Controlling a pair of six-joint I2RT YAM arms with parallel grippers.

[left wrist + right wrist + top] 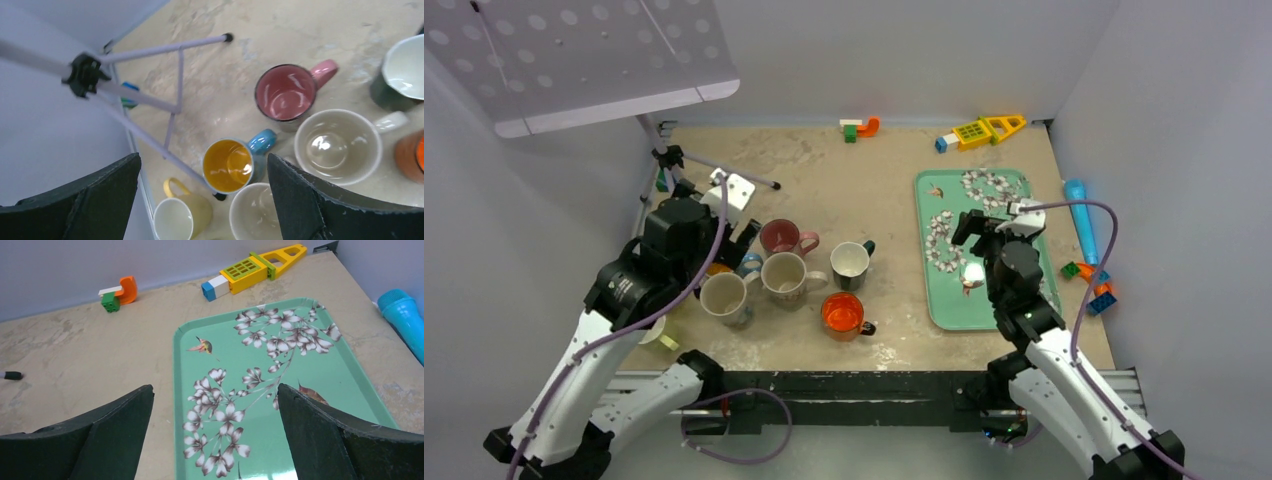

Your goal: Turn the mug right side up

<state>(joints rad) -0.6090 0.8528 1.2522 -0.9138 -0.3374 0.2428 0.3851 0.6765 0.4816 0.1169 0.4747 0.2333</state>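
You have a beige, mottled desk (pixel 844 190) in front of you. On it, the blue mug (pixel 227 165) is yellow inside, the pink mug (pixel 286 92) is a darker rose inside, and the cream mug (pixel 337 147) is plain inside. The orange mug (pixel 842 313) has a dark handle; the dark green mug (pixel 851 262) is white inside, as is the pale yellow mug (pixel 180 215). Your tray (pixel 176 405) is mint green, patterned with white-and-grey blossoms and small birds. Behind it lie a yellow toy (pixel 260 262) and an orange-and-green block (pixel 119 292).

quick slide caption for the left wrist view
Open left gripper above upright mugs, a yellow-lined blue mug centred below, tripod legs alongside.
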